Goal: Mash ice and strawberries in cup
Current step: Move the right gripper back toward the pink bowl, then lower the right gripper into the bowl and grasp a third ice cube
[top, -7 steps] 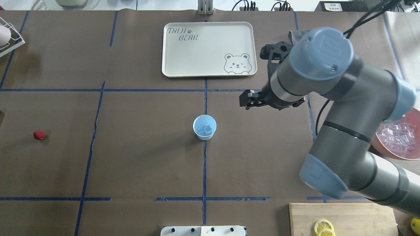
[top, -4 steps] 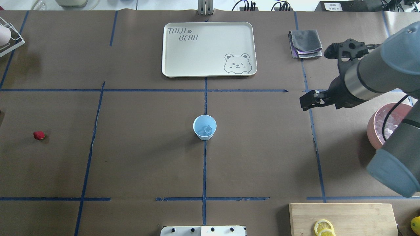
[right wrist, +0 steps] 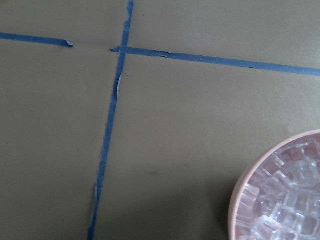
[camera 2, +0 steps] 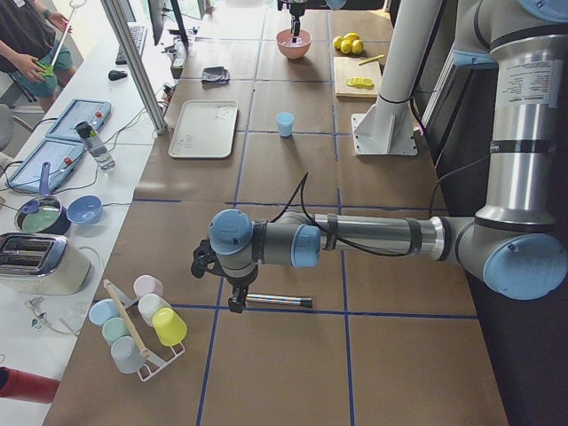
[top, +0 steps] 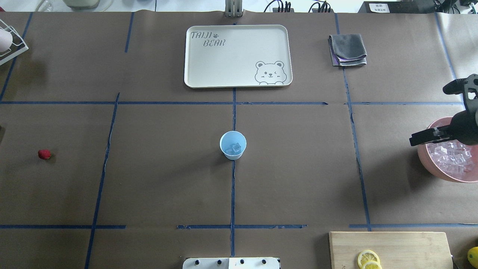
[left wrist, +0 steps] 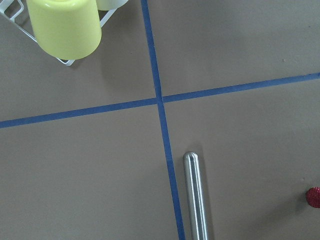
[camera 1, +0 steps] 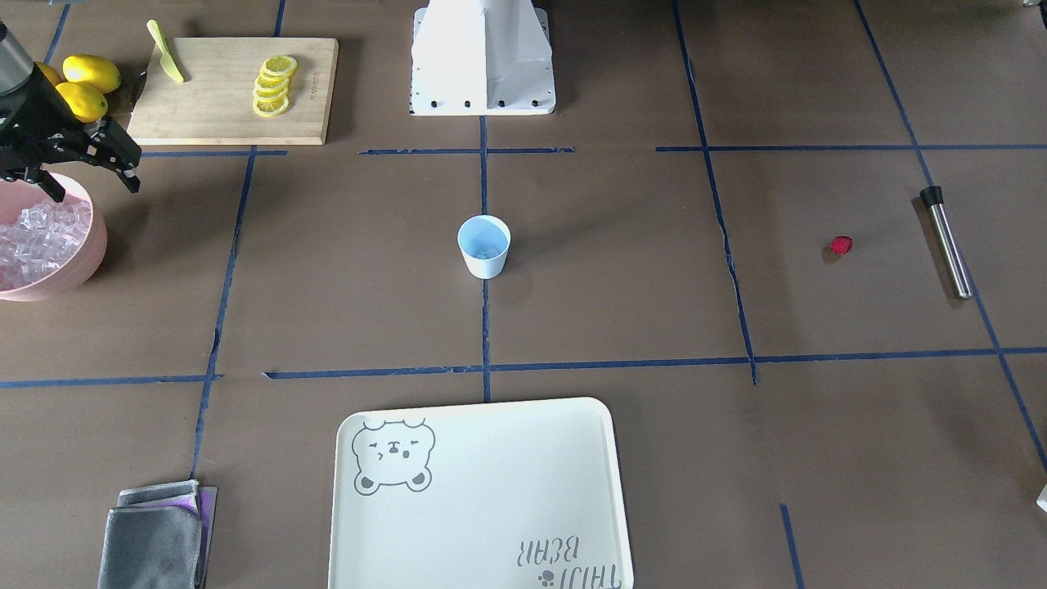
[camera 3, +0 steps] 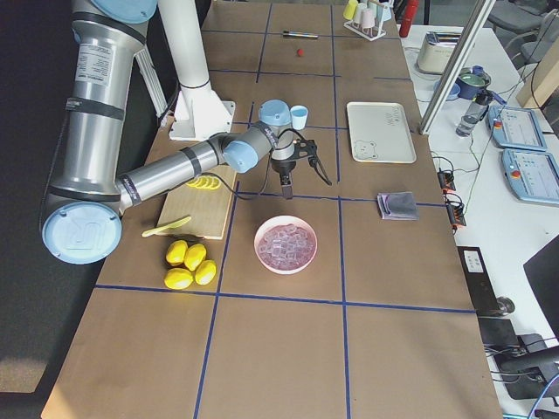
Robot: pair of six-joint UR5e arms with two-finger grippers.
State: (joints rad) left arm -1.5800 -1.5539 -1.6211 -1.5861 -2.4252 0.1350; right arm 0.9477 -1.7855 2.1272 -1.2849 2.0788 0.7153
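Brown paper crossed by blue tape covers the table (top: 157, 186). Over it the right gripper (camera 1: 94, 190) hangs at the rim of the pink bowl (camera 1: 92, 258), on the side toward the cup (top: 233, 145). Its black fingers (camera 1: 123, 168) are spread and hold nothing. Below those fingers the bowl is heaped with clear cubes. The cup stands upright well away from the fingers, at the table's middle on a tape line, and holds ice (top: 235, 148), a cube or two at its bottom. Beyond the cup from the fingers, at the far end, the strawberry (top: 44, 154) lies on the bare paper near a steel rod (camera 1: 949, 245).

The left gripper (camera 2: 236, 304) hovers well up at that end, pointing down, with the rod's tip just beside it. Only the side view shows it, so I cannot tell whether its fingers are spread or closed. Its wrist camera looks down on the rod, which lies along a tape line. The strawberry is near the rod at the edge of that view, and a yellow cup (left wrist: 65, 27) is off to the other side.

A tray (top: 239, 56), a grey cloth (top: 348, 46) and a board (top: 388, 246) with lemon slices (top: 368, 258) lie elsewhere, none touching a gripper.
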